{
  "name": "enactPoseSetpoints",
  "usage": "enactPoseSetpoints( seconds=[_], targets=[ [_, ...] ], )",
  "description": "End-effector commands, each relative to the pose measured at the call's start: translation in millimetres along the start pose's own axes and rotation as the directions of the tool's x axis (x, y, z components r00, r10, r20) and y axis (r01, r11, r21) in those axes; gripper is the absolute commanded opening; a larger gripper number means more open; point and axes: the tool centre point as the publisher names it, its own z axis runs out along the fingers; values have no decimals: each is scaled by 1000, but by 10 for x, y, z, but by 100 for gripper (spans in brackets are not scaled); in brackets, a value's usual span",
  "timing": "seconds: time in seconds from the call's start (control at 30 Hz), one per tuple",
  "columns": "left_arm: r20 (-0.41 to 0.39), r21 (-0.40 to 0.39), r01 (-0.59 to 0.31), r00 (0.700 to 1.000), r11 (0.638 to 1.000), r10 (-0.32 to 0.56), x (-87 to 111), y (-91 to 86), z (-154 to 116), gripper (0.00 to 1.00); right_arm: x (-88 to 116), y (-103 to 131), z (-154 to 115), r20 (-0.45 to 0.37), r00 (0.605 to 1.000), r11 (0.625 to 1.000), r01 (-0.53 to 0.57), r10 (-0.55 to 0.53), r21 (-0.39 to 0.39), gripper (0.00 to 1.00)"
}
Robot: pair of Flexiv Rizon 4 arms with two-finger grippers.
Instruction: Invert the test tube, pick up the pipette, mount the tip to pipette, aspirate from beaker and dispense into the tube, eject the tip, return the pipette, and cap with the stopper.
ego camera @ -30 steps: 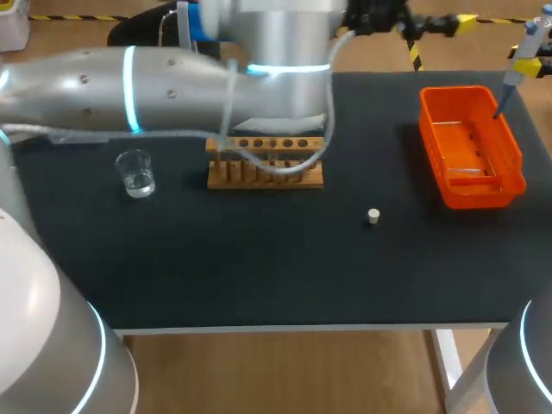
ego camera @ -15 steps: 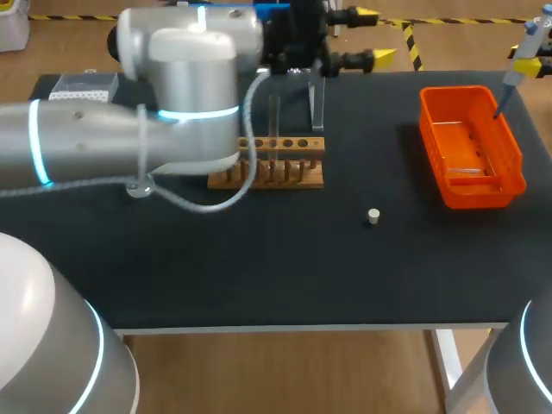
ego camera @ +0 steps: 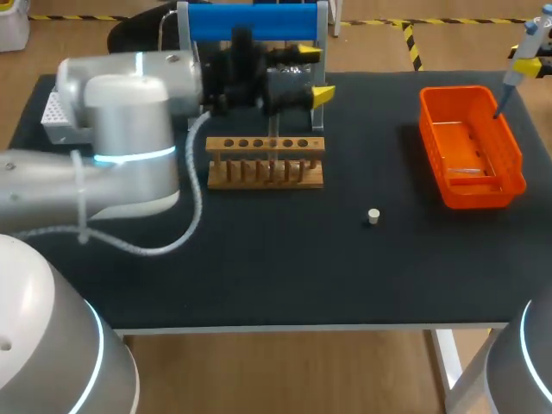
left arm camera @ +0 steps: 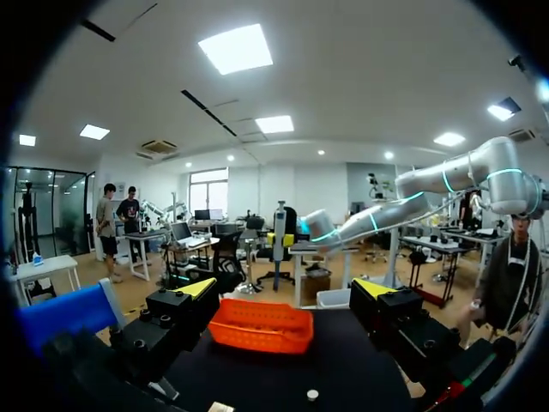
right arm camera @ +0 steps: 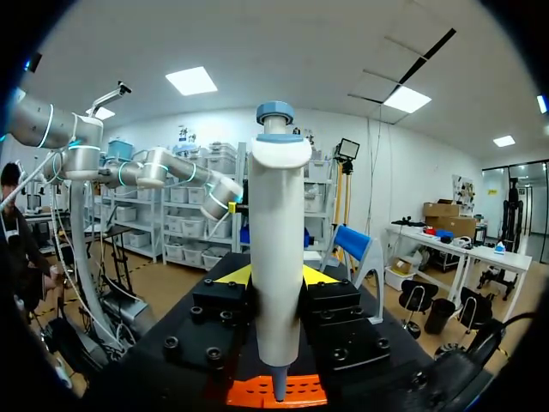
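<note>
My left gripper (ego camera: 316, 74) hangs open and empty just behind the wooden tube rack (ego camera: 266, 161), yellow tips wide apart. In the left wrist view the left gripper (left arm camera: 286, 292) faces the orange bin (left arm camera: 262, 324), with the small stopper (left arm camera: 312, 395) on the mat below. The stopper (ego camera: 373, 216) lies alone, to the right of the rack and nearer the front. My right gripper (ego camera: 528, 65) is shut on the white pipette (ego camera: 515, 73) above the bin's far corner. In the right wrist view the pipette (right arm camera: 276, 257) stands upright between the right gripper's fingers (right arm camera: 276, 276). My left arm hides the beaker.
The orange bin (ego camera: 470, 145) sits at the right of the black mat. A blue-topped pipette stand (ego camera: 254, 21) rises behind the rack. A white tip box (ego camera: 52, 116) shows at the back left, partly behind my left arm.
My left arm has swung leftward and its open gripper came from the back right to just behind the rack. The arm now covers the beaker. The right arm has not moved.
</note>
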Motion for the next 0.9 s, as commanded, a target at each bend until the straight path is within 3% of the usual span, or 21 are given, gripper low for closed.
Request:
enactPoseSetpoints(
  seconds=[0.03,0.9],
  targets=[
    [18,13,2,1000,1000,-2,82,43,-369,100,4,13,-2,0,1000,1000,0,0,4,0],
    [-3,-15,-8,1000,1000,8,143,29,-428,100,4,13,-2,0,1000,1000,0,0,4,0]
  ],
)
